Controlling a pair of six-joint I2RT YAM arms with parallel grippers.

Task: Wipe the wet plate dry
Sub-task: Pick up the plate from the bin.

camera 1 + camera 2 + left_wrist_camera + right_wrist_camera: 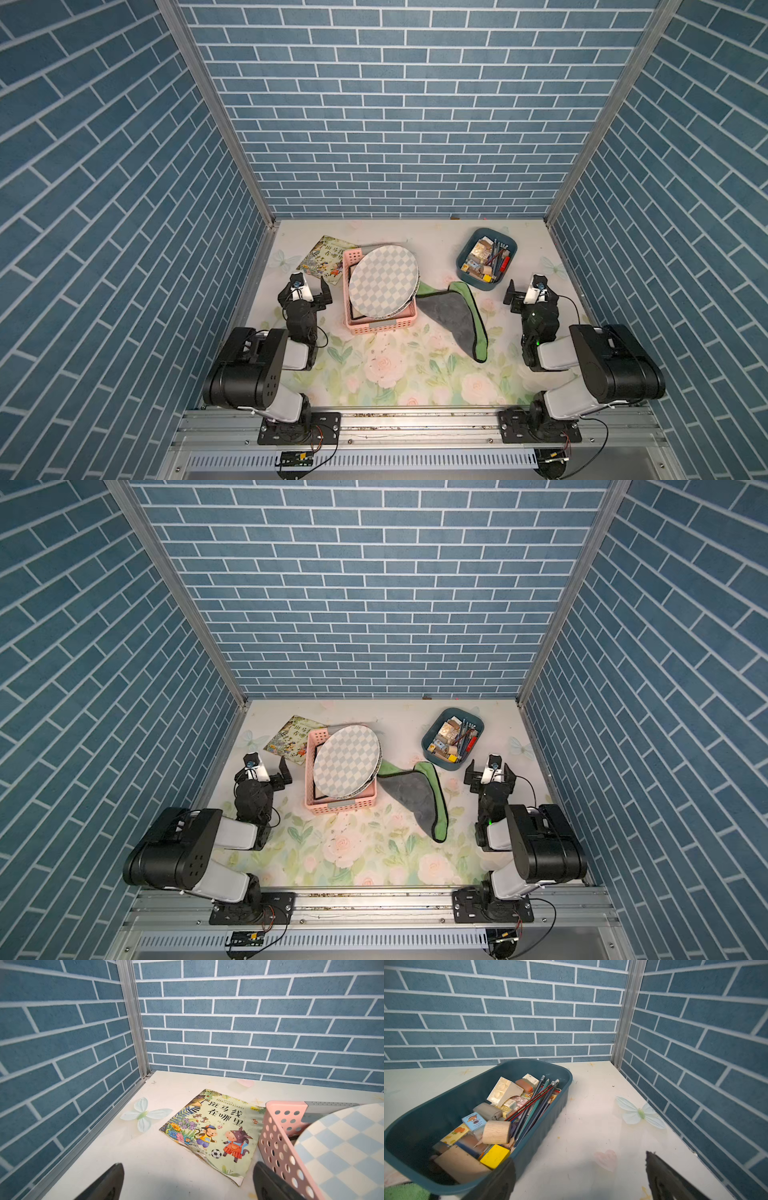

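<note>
Left gripper [306,286] and right gripper [531,291] both stand spread wide with nothing between their jaws, each low over the flowered table [415,374]. The checked plate [382,280] lies tilted in a pink basket [382,328], and its far rim overhangs the basket's side. We place it at 3 o'clock from the left gripper and near it, with the basket wall between them. In the left wrist view one finger [268,1180] is just beside that wall. From the right gripper the plate is at 9 o'clock and well apart. Between them, at about 8 o'clock from that gripper, a grey cloth [453,320] with a green border lies spread on the table. One of its corners reaches up beside the plate's rim. A picture book [322,259] lies at 1 o'clock from the left gripper, partly under the basket's corner. A blue tub [465,266] of pencils and blocks sits at 10 o'clock from the right gripper.
</note>
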